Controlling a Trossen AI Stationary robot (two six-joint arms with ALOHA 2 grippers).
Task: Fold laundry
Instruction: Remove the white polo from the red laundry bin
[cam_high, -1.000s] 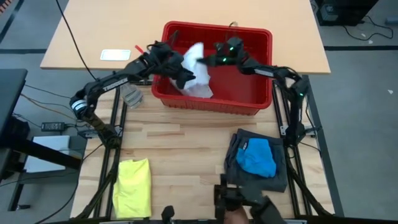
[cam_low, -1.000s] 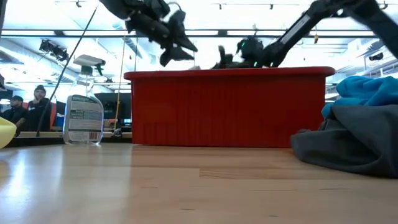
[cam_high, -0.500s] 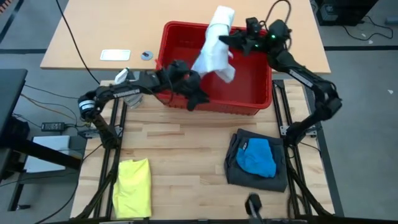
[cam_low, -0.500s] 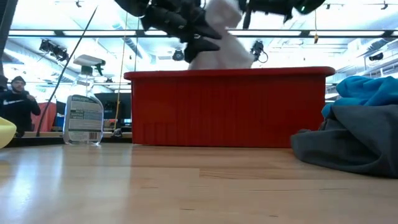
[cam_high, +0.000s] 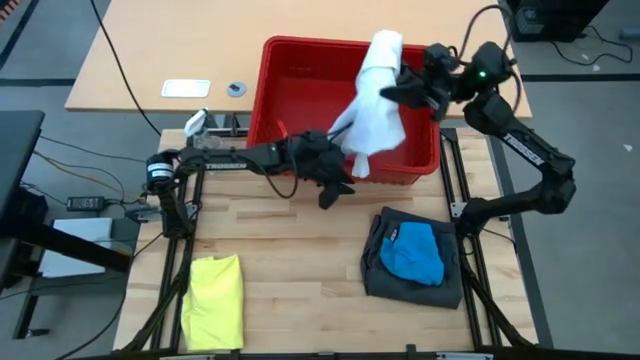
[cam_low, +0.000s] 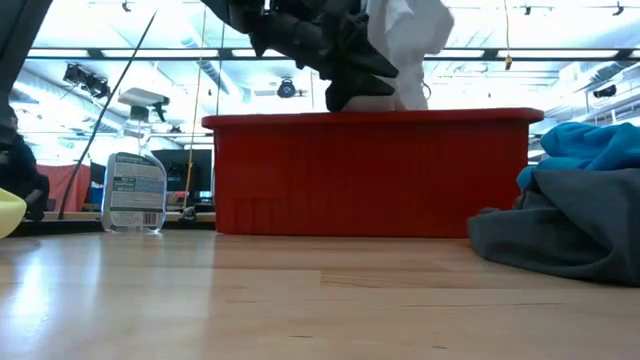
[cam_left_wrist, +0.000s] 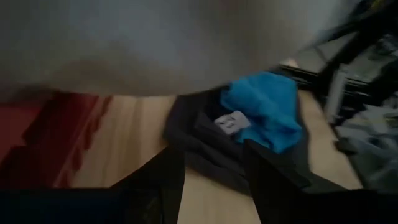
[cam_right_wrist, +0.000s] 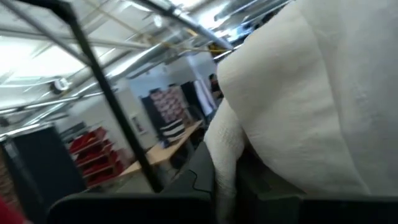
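Wooden tabletop (cam_high: 290, 260): red basket (cam_high: 300, 90) at the far edge. White garment (cam_high: 375, 95) hanging above basket, right gripper (cam_high: 405, 90) fingers clenched on it. Left gripper (cam_high: 335, 185) below its hem, fingers apart, empty. Blue piece (cam_high: 412, 250) on grey shorts (cam_high: 450, 285); yellow shirt (cam_high: 212, 300) opposite.

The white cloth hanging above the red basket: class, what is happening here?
The right claw is shut on a white cloth, holding it above the red basket. The left claw is open at the basket's front wall, beside the cloth's lower end. A yellow shirt and grey shorts topped by a blue piece lie on the table.
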